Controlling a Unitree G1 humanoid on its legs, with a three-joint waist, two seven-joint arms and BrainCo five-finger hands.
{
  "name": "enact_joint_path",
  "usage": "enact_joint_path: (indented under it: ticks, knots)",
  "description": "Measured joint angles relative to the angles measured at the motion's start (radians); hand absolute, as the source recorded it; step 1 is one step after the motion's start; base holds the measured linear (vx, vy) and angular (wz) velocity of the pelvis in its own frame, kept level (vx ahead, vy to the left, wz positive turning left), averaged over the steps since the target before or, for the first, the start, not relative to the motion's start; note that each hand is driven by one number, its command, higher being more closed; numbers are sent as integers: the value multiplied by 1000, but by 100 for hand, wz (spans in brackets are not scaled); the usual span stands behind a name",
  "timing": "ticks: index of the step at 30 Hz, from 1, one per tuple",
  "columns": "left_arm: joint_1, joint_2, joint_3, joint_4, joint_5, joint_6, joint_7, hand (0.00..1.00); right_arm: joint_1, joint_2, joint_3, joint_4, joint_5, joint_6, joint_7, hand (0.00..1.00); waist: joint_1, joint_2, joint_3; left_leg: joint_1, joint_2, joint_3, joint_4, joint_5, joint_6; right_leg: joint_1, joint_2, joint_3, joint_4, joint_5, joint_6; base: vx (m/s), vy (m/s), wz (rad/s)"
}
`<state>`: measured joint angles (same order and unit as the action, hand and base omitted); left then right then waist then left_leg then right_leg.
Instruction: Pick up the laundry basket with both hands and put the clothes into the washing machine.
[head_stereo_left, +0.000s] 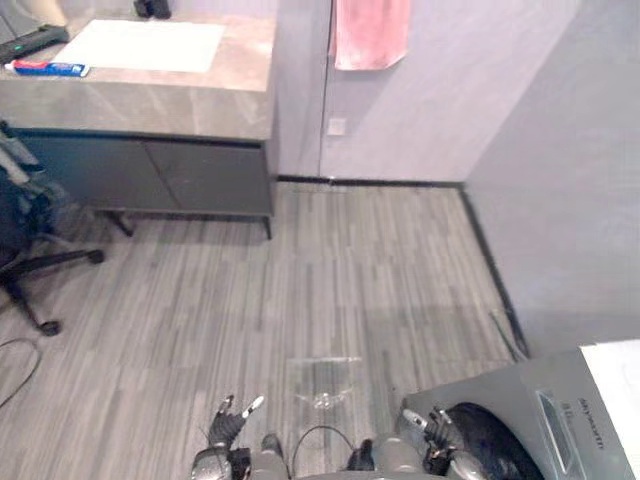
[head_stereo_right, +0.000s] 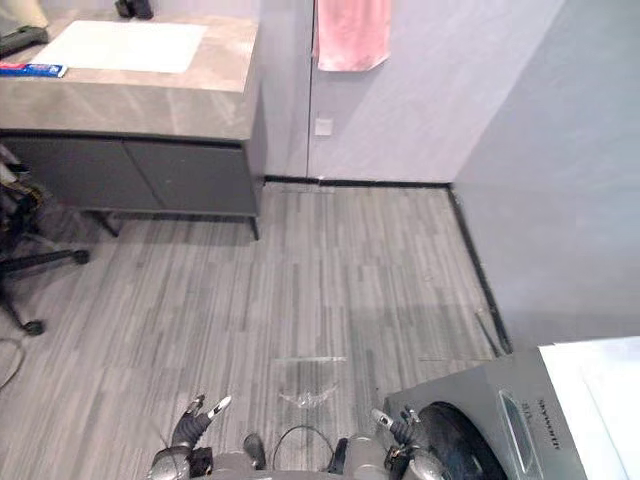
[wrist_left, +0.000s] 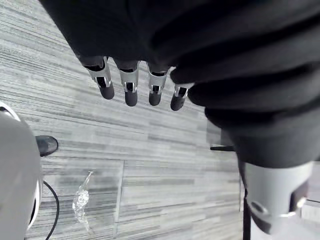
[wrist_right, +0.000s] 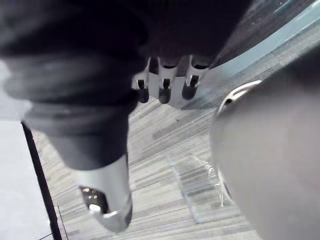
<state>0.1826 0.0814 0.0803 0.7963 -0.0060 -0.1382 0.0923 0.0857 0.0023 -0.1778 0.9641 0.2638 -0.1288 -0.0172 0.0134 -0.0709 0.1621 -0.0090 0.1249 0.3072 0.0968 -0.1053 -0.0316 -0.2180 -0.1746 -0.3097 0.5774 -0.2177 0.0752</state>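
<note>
The washing machine (head_stereo_left: 545, 405) stands at the lower right, with a grey front, a dark round door (head_stereo_left: 490, 440) and a white top (head_stereo_left: 615, 385). My left hand (head_stereo_left: 228, 425) hangs low over the wooden floor; its fingers (wrist_left: 131, 85) are straight and hold nothing. My right hand (head_stereo_left: 435, 430) hangs just left of the machine's door. Its fingers (wrist_right: 162, 82) are also straight and empty, with the thumb (wrist_right: 107, 200) apart from them.
A clear plastic scrap (head_stereo_left: 325, 400) lies on the floor between my hands. A grey cabinet (head_stereo_left: 150, 170) stands at the back left, an office chair (head_stereo_left: 25, 250) beside it. A pink towel (head_stereo_left: 370, 30) hangs on the back wall. A wall (head_stereo_left: 570, 200) closes the right side.
</note>
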Motion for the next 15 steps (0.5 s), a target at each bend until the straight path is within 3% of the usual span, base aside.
enact_joint_path:
  ticks: [3,5,6,7,9,11,13,15]
  knots:
    - [-5,0,12,26,-1,0,0,0,-16,-14,0,28,-3,1,-1,0,-1,12,7,3,42,-9,-11,-4,-14,-42,2,-16,-185,18,13,114,-73,-3]
    - [-8,1,24,41,-4,0,1,0,-7,-16,1,38,-23,5,-2,0,-5,7,5,19,46,-20,-8,-5,-47,-43,15,28,-325,115,16,213,-149,21]
    - [-6,4,41,42,-3,0,1,0,9,-7,-4,44,-27,8,-1,0,-8,-13,2,42,26,-37,-9,-6,-66,-23,12,75,-390,214,11,273,-216,51]
    - [-18,4,55,59,-3,0,3,0,4,-13,-10,42,-26,8,-1,0,-20,-18,7,54,19,-60,-9,-13,-80,-13,18,97,-382,285,-26,253,-227,61]
    - [-21,-30,69,78,-3,-1,2,0,-10,-45,-8,40,-34,4,0,0,-34,45,-5,54,59,-87,-20,-7,-104,-17,50,60,-356,257,-37,242,-201,32]
    - [-19,-70,87,81,-12,0,4,0,-28,-71,-12,44,-47,5,0,0,-23,96,-1,46,104,-86,-37,-11,-125,-28,95,56,-372,230,-56,258,-158,-14]
    - [-13,-70,88,82,-23,1,4,0,-30,-72,-13,49,-62,9,-1,0,-25,107,-6,54,120,-85,-43,-1,-140,-28,112,57,-376,219,-65,158,-102,-23]
    - [-20,-68,88,79,-23,1,3,0,-31,-70,-14,48,-68,8,-3,0,-33,92,3,38,132,-84,-9,6,-150,-15,123,48,-397,220,-74,153,-78,-11]
